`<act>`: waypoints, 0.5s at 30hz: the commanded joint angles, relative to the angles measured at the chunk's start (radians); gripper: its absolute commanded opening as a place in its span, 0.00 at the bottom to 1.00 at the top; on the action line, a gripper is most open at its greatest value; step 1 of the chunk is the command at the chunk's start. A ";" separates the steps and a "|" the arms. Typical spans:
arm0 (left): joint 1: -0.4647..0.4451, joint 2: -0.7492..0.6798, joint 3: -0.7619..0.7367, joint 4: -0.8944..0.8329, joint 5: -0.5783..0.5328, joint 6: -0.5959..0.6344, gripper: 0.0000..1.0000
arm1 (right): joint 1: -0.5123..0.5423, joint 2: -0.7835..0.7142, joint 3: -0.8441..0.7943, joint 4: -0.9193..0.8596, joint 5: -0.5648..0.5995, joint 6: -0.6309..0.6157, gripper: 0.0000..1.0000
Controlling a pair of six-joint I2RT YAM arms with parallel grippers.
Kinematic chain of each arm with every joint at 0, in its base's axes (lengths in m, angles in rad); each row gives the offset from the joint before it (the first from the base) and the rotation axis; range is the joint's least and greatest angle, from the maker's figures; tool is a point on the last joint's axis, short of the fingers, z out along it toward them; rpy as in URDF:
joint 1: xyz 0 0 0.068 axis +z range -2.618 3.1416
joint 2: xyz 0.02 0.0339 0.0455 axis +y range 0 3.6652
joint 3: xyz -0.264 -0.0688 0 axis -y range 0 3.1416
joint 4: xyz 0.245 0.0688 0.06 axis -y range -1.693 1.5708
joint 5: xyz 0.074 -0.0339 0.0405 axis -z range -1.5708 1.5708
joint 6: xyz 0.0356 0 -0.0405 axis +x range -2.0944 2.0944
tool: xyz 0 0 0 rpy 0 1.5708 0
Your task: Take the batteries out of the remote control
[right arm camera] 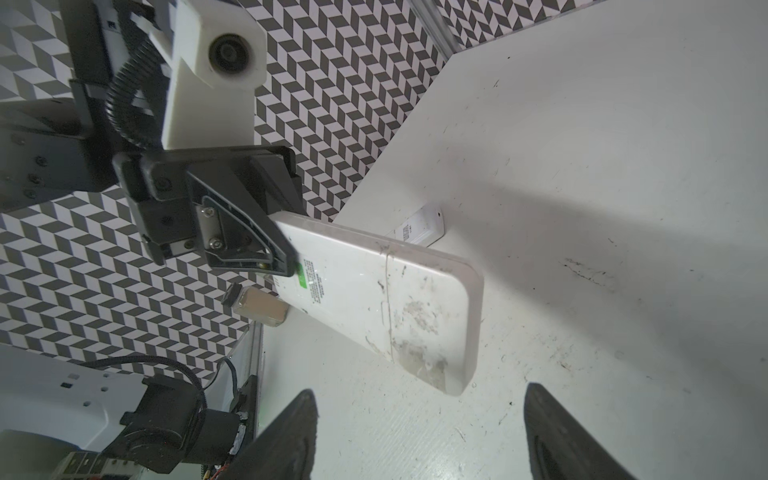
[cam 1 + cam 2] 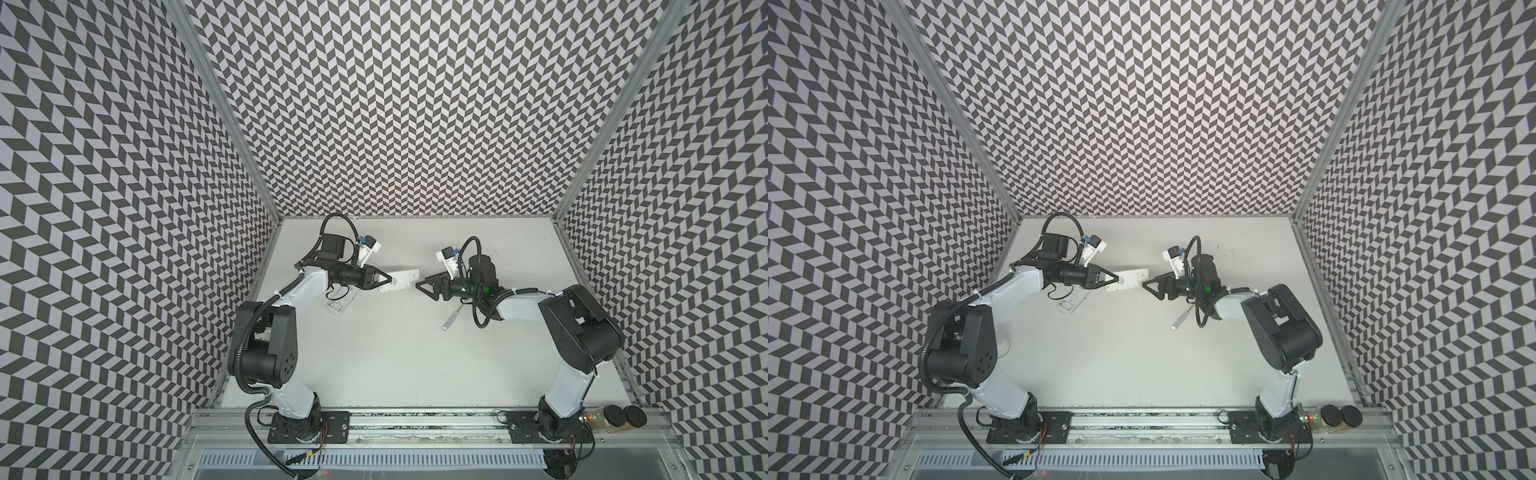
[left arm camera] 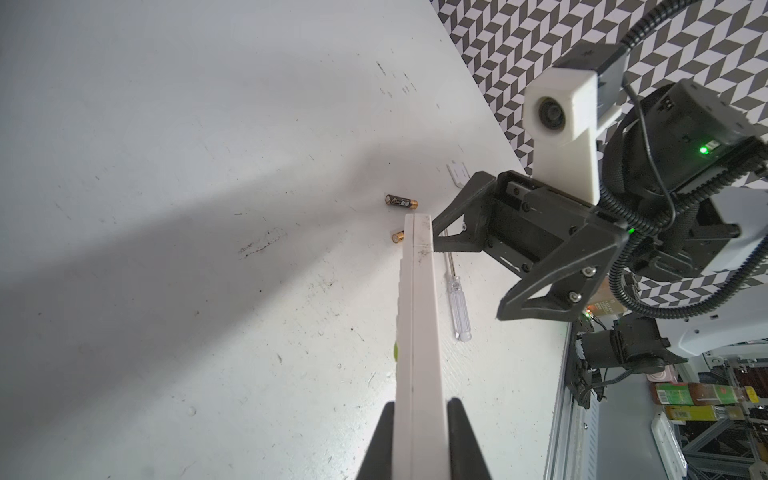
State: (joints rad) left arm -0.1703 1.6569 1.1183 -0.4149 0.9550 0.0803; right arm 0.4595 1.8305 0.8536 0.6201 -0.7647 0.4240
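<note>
Above the table (image 2: 395,365), clear of its surface: remote control (image 2: 401,280), gripped at one end by the left gripper (image 2: 386,281), jaws clamped on its two broad faces. The labelled face is turned up. Right gripper (image 2: 424,290) sits just off the remote's free end, jaws spread, nothing between them.

View comparison:
- Both top views: no batteries to be seen. A screwdriver (image 2: 1179,322) lies on the table near the remote's free end, under the right arm.
- Left wrist view: remote (image 3: 419,311) seen edge-on. On the table past its free end lie two batteries, black with gold ends. One battery (image 3: 401,202) shows in full; the second battery (image 3: 398,237) is half hidden behind the remote's edge. A small white cover (image 3: 457,172) lies a little beyond them (partly behind a right gripper finger).
- Right wrist view: remote's back (image 1: 386,299) shows a green-marked label by the held end, a seam across it, and scuffs toward the free end.

Arm pose: both forearms reach inward toward the remote, wrists roughly level, grippers facing each other tip to tip.
</note>
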 commanded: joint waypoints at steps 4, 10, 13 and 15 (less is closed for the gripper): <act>-0.014 -0.024 0.010 0.015 0.012 0.007 0.00 | 0.009 0.058 0.055 0.104 -0.036 0.048 0.74; -0.014 -0.032 -0.010 0.037 0.022 0.002 0.00 | 0.014 0.073 0.058 0.103 -0.033 0.036 0.63; -0.017 -0.031 0.013 0.017 0.042 0.008 0.00 | 0.016 0.086 0.070 0.116 -0.030 0.063 0.58; -0.017 -0.028 0.006 0.025 0.050 0.006 0.00 | 0.020 0.092 0.080 0.121 -0.025 0.062 0.57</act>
State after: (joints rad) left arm -0.1795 1.6554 1.1141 -0.4118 0.9600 0.0807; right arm 0.4702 1.9038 0.9081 0.6758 -0.7864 0.4671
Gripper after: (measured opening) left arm 0.149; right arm 0.570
